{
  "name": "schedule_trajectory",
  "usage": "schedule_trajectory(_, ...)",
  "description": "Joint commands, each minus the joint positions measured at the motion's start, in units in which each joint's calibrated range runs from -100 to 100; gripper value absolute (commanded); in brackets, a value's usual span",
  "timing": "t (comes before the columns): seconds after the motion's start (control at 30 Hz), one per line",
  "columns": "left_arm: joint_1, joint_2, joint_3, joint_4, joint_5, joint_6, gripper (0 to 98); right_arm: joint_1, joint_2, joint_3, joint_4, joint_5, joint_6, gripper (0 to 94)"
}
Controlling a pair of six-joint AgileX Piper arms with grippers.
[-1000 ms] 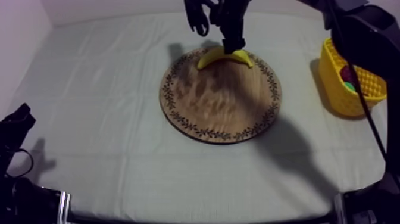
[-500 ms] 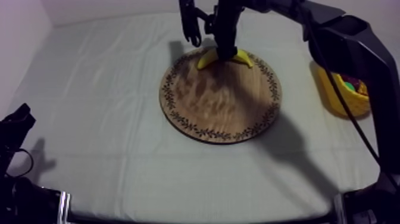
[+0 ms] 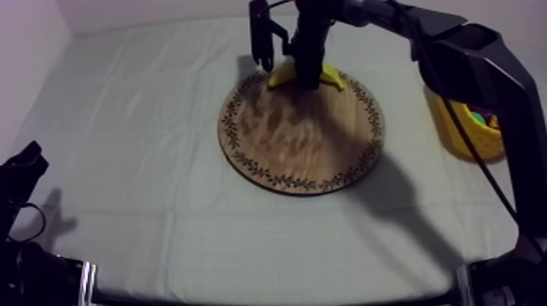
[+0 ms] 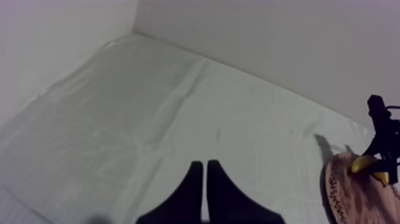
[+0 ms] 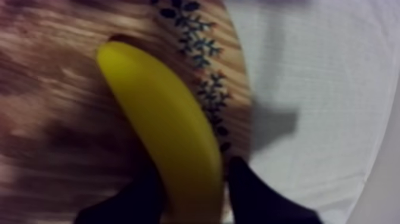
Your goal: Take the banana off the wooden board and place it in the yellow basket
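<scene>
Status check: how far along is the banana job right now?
Done: the approach; the right end effector sits at the banana on the wooden board. In hand: the grasp, its fingers closing round the banana, not yet lifted. Left: lift it, carry it to the yellow basket, release. The left end effector idles, shut.
</scene>
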Motion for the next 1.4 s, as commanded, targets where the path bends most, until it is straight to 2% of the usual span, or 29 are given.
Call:
schedule_trajectory(0.0, 0.0, 0.0, 0.0, -0.01, 0.0, 0.0, 0.1, -0.1, -0.2, 0.4, 0.1, -0.4, -0.1, 21.9)
schedule_trajectory(0.2, 0.0, 0.0, 0.0, -0.01, 0.0, 0.0, 0.1, -0.2, -1.0, 1.3, 0.1, -0.6, -0.4, 14.3)
schedule_trajectory(0.67, 0.0, 0.0, 0.0, -0.01, 0.0, 0.0, 0.1, 0.2, -7.5, 4.7, -0.2, -0.9, 0.2, 12.3)
schedule_trajectory(1.0, 0.0, 0.0, 0.0, -0.01, 0.0, 0.0, 0.1, 0.0, -23.1, 13.6, -1.9, 0.4, 1.4, 13.0)
schedule_trajectory(1.37, 0.0, 0.0, 0.0, -0.01, 0.0, 0.0, 0.1, -1.3, -42.6, 22.7, -3.1, 7.1, -0.1, 13.5)
